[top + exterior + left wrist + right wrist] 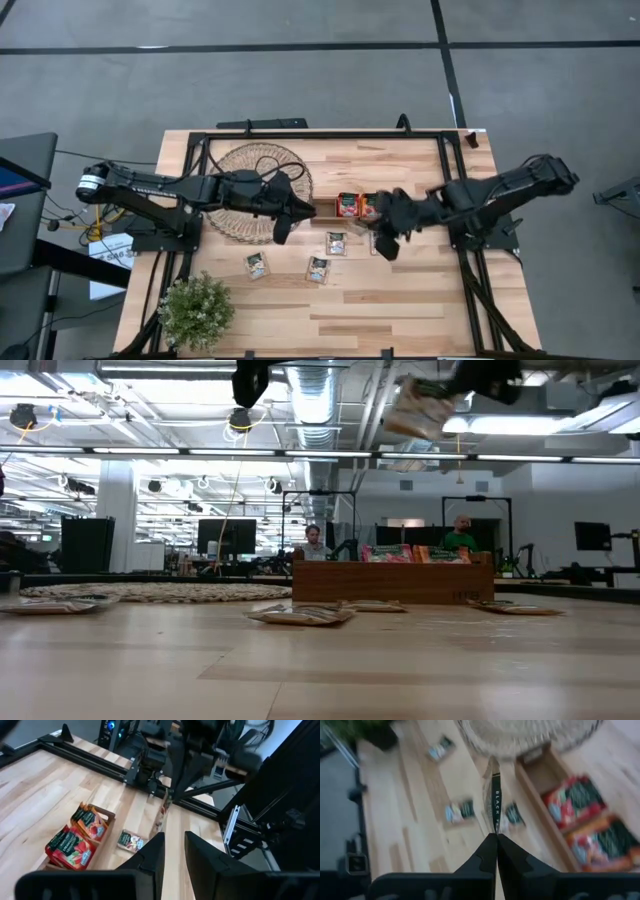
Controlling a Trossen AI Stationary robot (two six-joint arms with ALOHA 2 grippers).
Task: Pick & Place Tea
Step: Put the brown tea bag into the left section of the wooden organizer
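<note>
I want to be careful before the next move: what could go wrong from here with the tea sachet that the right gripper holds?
The right gripper pinches the sachet only by one edge, high above the table, so it may twist or slip. The open left gripper hovers near the tray; the arms might collide there.

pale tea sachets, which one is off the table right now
The sachet pinched edge-on in the right hand, held up in the air. The other four pale sachets lie flat on the table.
</note>
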